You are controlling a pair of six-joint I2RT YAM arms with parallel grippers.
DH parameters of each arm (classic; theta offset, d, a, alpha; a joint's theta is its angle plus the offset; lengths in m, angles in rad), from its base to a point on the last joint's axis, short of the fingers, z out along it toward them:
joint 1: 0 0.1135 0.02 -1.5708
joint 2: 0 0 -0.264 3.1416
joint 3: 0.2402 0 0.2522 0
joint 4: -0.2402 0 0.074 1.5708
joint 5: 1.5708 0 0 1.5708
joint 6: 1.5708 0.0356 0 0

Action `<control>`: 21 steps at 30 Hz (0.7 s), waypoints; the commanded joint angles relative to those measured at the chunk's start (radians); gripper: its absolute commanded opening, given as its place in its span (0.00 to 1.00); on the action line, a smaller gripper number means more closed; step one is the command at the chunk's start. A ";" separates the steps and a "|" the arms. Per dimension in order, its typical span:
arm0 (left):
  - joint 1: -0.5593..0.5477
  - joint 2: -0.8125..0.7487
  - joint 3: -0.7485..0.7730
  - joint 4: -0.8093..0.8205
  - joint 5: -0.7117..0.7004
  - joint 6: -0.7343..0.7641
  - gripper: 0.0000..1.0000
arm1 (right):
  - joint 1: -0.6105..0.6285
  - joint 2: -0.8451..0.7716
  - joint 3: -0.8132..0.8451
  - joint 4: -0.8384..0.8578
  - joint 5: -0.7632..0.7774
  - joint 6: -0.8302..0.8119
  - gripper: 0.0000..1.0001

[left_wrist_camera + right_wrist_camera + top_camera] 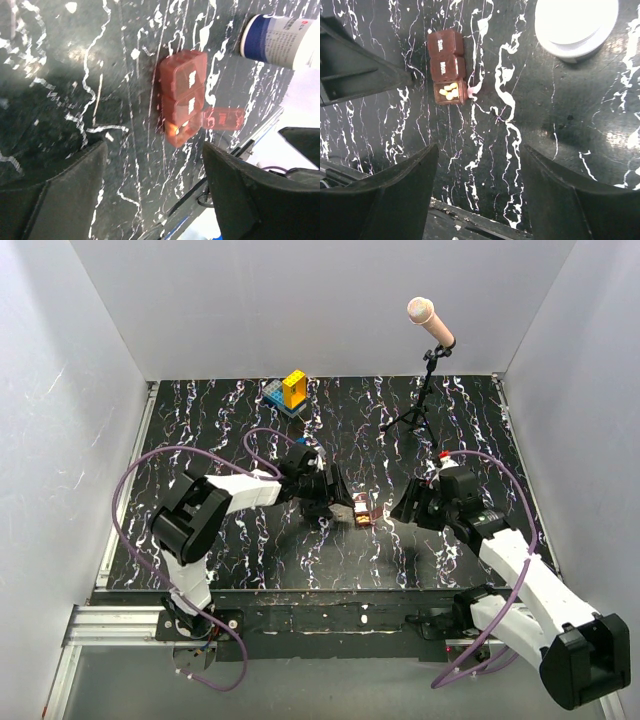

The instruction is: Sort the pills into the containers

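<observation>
The container, a small brown pill box point(362, 510), lies on the black marbled table between my two grippers. In the left wrist view the pill box point(182, 90) sits ahead of the fingers, its end compartment open and the lid point(225, 119) flipped out sideways. In the right wrist view the box point(448, 65) shows two shut lids, and yellow pills point(449, 92) lie in the open end compartment. My left gripper point(338, 498) point(155, 160) is open and holds nothing. My right gripper point(405, 505) point(480, 160) is also open and holds nothing.
A bottle with a blue label point(277, 40) lies close to the box; its white cap point(576, 22) shows in the right wrist view. Toy blocks point(290, 392) and a microphone on a stand point(428, 380) are at the back. The table's near edge point(470, 215) is close.
</observation>
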 commanded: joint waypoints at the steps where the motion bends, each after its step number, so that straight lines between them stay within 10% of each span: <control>1: 0.002 0.077 0.054 0.048 0.057 -0.010 0.74 | -0.011 0.041 -0.018 0.083 -0.060 0.041 0.71; 21: -0.027 0.245 0.134 0.071 0.062 -0.007 0.43 | -0.154 0.264 -0.141 0.336 -0.280 0.133 0.61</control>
